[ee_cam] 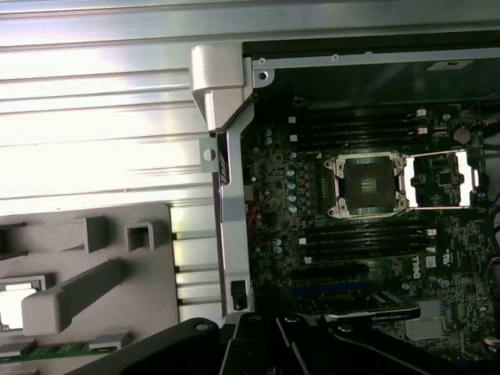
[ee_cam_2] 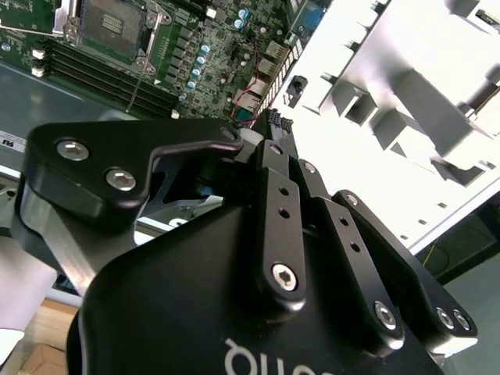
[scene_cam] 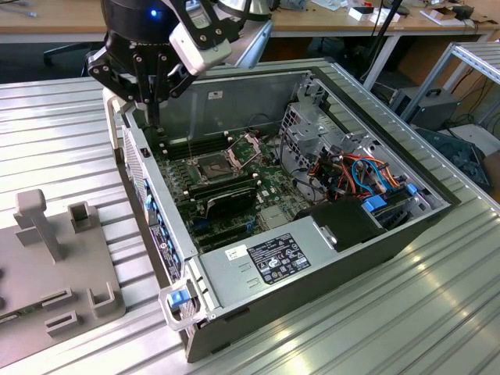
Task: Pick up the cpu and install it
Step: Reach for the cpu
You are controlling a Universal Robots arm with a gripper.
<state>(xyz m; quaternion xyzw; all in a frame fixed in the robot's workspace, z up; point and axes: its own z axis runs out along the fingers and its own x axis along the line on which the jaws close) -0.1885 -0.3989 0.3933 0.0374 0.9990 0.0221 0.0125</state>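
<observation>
A ribbed metal surface [scene_cam: 406,312] carries an open computer case [scene_cam: 351,269] lying on its side. On the exterior view's left, just beside the case, a grey holder tray [scene_cam: 47,258] with upright posts and slots also rests on it. The robot arm comes in from the top of the exterior view, and its claw [scene_cam: 156,121] hangs over the case's rim on that view's left, above the board's edge. In the second wrist view the black links of the claw [ee_cam_2: 272,129] run together at the tips, so it is drawn narrow, and nothing shows between the fingertips. Inside the case lie a silver power supply [scene_cam: 266,262], a green motherboard [scene_cam: 269,176] and a long black card [scene_cam: 226,199]. The dark square socket [scene_cam: 211,166] is uncovered, with its hinged metal frame [scene_cam: 248,144] swung back beside it. In the first wrist view the cpu [ee_cam: 12,306] shows as a small pale square in a recess of the tray. It is cut off by the picture's edge, outside the case and well apart from the socket.
</observation>
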